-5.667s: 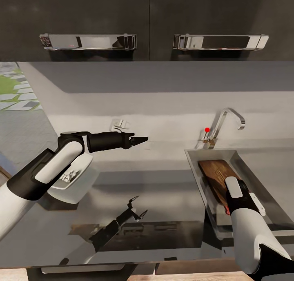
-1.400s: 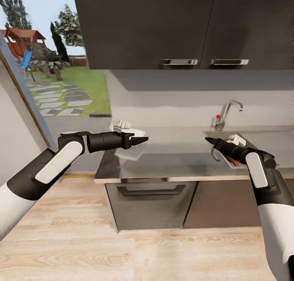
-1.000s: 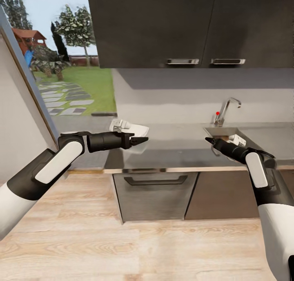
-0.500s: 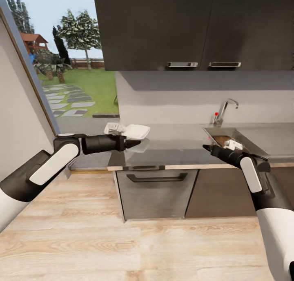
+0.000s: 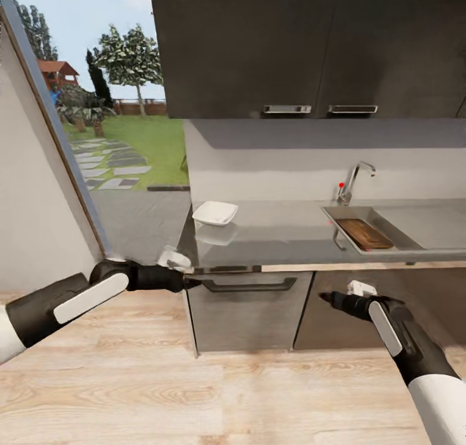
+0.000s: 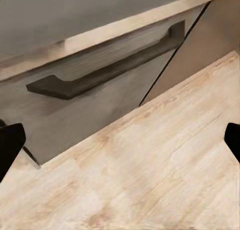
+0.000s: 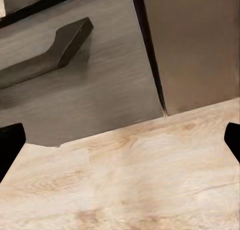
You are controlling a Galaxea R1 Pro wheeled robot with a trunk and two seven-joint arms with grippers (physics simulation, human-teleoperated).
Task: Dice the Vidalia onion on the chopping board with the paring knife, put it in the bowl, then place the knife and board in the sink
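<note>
Hidden and too small to tell

We cannot make out the paring knife in the sink (image 5: 398, 228) — too small; the chopping board (image 5: 364, 233) sits partly behind its rim, and each wrist view cuts its fingertips (image 6: 10, 145) at the edges.

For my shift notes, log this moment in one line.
board in sink | bowl on countertop | left gripper, right gripper open, empty

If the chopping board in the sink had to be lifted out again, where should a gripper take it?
Probably by the near short end of the chopping board, coming down from above: it lies flat in the sink, whose walls close off its long sides.
</note>
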